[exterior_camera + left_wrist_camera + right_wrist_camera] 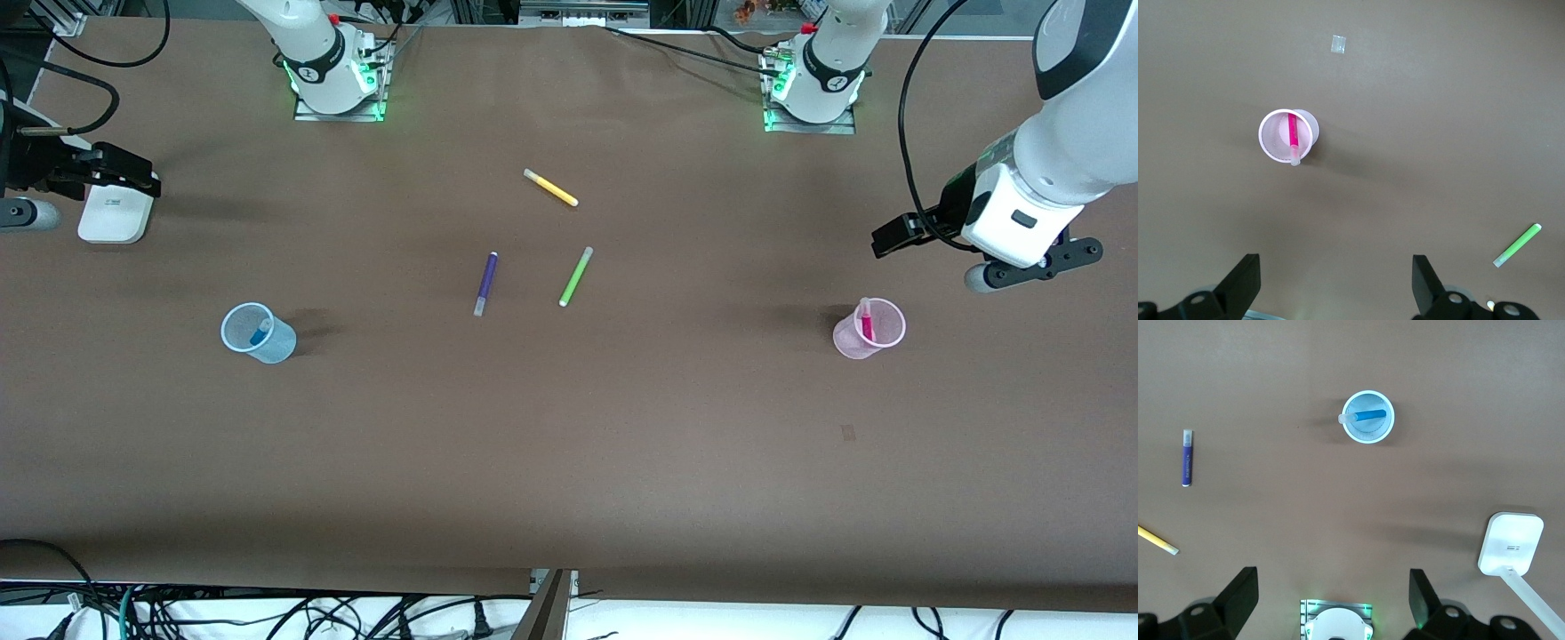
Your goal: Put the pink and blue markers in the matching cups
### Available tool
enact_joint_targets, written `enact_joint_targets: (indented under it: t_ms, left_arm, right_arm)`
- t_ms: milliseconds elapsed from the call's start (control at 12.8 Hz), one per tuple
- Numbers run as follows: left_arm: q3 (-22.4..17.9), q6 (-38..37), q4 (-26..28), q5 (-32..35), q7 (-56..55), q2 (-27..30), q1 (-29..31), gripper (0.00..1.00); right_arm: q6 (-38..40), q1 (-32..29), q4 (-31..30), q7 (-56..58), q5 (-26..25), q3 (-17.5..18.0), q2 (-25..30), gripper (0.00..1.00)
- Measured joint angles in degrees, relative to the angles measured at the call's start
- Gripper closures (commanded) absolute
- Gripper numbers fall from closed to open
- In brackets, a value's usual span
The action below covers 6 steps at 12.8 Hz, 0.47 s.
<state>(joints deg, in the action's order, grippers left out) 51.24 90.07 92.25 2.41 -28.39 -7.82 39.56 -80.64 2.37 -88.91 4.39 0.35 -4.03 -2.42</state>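
Spreading brown across the counter point(569, 462). Resting: pink marker point(866, 322) in pink cup point(855, 343), blue marker point(259, 334) in blue cup point(271, 342). Hovering wide, holding nothing: left tool point(1337, 283), right tool point(1333, 600).

On the table point(569, 444), the cup at the right arm's end point(277, 345) stands with a marker point(259, 336) leaning inside it, and the cup at the left arm's end point(849, 342) holds another marker point(866, 324) the same way. Between the cups, well apart from both, lie three more: the first loose marker point(551, 188) farthest from the front camera, then the second loose marker point(485, 283) and third loose marker point(576, 276) side by side nearer to it, not touching. The left hand point(1336, 267) hangs over the table near its cup; the right hand point(1333, 587) hangs near a small device point(112, 213) at its end.
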Motion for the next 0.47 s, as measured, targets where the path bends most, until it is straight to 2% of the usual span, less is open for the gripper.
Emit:
enact_joint_targets:
  t_ms: [157, 235, 313, 470]
  left_arm:
    - [-0.38, 0.01, -0.01, 0.0, 0.08, -0.04, -1.19, 0.0]
    - [-2.46, 0.01, -0.01, 0.0, 0.07, -0.02, -4.02, 0.0]
    - [-7.48, -0.01, -0.02, 0.01, 0.07, 0.06, -9.5, 0.0]
    - [-21.09, -0.25, -0.09, 0.02, 0.07, 0.48, -23.44, 0.0]
  right_arm:
    - [-0.02, -0.06, 0.24, -0.01, -0.01, -0.01, -0.17, 0.0]
    - [-0.03, -0.07, 0.33, -0.03, -0.02, -0.01, -0.21, 0.0]
    - [-0.03, -0.08, 0.38, -0.03, -0.03, -0.01, -0.23, 0.0]
    - [-0.04, -0.09, 0.42, -0.05, -0.26, -0.01, -0.25, 0.0]
